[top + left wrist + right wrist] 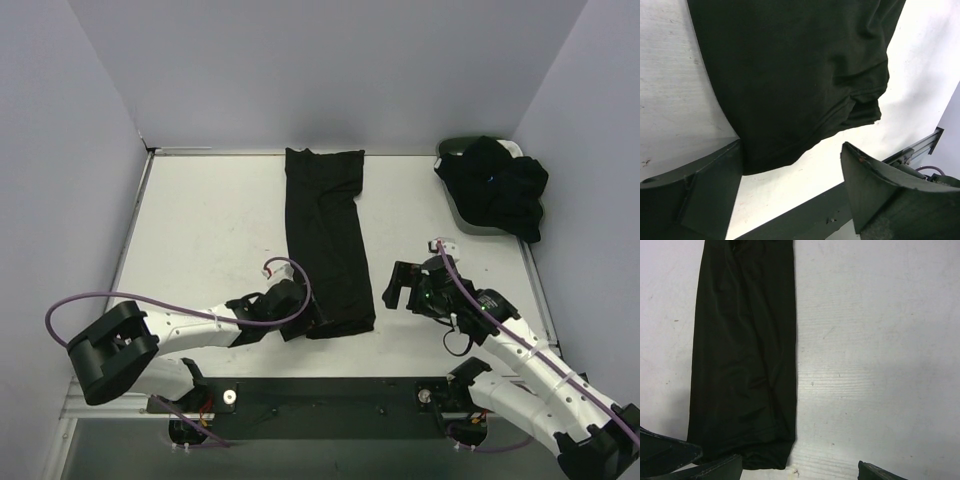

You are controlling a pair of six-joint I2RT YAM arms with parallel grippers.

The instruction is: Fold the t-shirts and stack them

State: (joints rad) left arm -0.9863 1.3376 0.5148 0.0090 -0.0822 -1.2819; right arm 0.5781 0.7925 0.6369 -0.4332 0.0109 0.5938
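Black t-shirt (325, 240), near corner between spread left claw (791, 150); right claw (799, 467) released (fingertips mostly cropped).

The long black t-shirt (328, 240) is soft, matt cloth, faintly creased. Around it the table (200, 230) is white, smooth and matt, with faint scuffs. My left fingers (700, 200), at its near hem, look like dark matt plastic. Far right of it, the heaped t-shirts (500, 190) are the same dull black cloth.
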